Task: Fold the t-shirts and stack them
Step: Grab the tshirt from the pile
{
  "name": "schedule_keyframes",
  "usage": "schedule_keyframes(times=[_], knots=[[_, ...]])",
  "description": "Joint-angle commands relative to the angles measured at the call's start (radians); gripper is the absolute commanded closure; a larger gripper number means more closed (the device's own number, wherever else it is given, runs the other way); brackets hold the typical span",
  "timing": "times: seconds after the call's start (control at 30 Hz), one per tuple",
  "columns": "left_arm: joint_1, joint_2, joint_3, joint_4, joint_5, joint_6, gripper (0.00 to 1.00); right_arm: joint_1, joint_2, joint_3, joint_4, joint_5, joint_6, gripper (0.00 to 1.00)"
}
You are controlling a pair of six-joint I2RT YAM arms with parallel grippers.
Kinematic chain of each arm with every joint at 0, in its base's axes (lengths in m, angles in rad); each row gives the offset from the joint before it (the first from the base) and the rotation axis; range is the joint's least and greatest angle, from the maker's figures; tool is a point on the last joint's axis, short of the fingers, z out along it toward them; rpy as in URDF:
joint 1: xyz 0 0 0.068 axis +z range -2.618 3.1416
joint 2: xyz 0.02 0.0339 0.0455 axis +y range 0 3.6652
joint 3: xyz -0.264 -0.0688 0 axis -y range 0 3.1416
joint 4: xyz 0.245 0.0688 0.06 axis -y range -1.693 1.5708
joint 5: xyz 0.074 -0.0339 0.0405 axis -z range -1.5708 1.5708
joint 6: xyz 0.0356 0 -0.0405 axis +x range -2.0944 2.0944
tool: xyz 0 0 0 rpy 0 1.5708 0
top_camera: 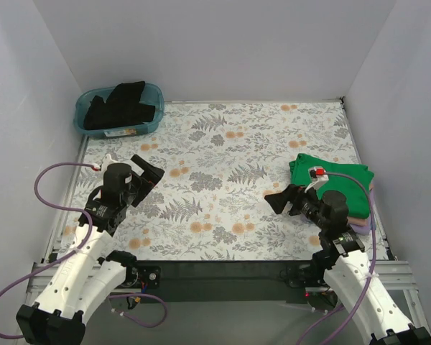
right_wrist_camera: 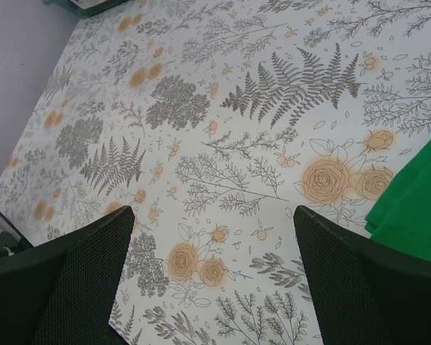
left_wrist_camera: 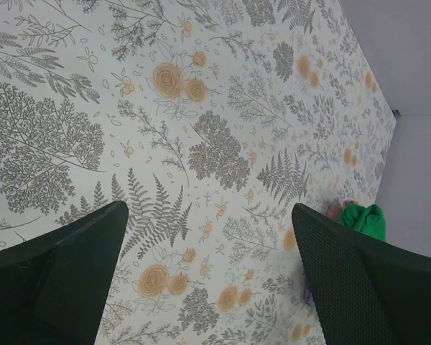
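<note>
A folded green t-shirt (top_camera: 329, 173) lies on top of a stack at the right, with tan-pink (top_camera: 363, 213) and lavender (top_camera: 364, 227) layers showing under it. The green shirt also shows in the right wrist view (right_wrist_camera: 415, 208) and far off in the left wrist view (left_wrist_camera: 364, 219). A black t-shirt (top_camera: 122, 105) lies crumpled in the teal tub. My left gripper (top_camera: 150, 172) is open and empty above the cloth at the left. My right gripper (top_camera: 283, 200) is open and empty just left of the stack.
The teal plastic tub (top_camera: 119, 110) stands at the back left corner. A floral cloth (top_camera: 223, 180) covers the table. White walls close in the left, back and right sides. A purple cable loops by each arm.
</note>
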Motion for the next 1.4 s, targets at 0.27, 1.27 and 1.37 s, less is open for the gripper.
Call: schedule_keyframes(times=[0.27,1.27,1.37], knots=[[0.022,0.421,0.335,0.102,-0.246,0.137,0.02,0.001,0.150,0.166,0.194,-0.006,-0.109,0.02],[0.421,1.844,1.618,0.309,-0.132,0.617,0.02,0.002,0.280,0.068,0.209,0.009,-0.120,0.02],[0.416,1.889,1.627,0.317,-0.137,0.639,0.08,0.001,0.276,0.056,0.207,0.035,-0.123,0.02]])
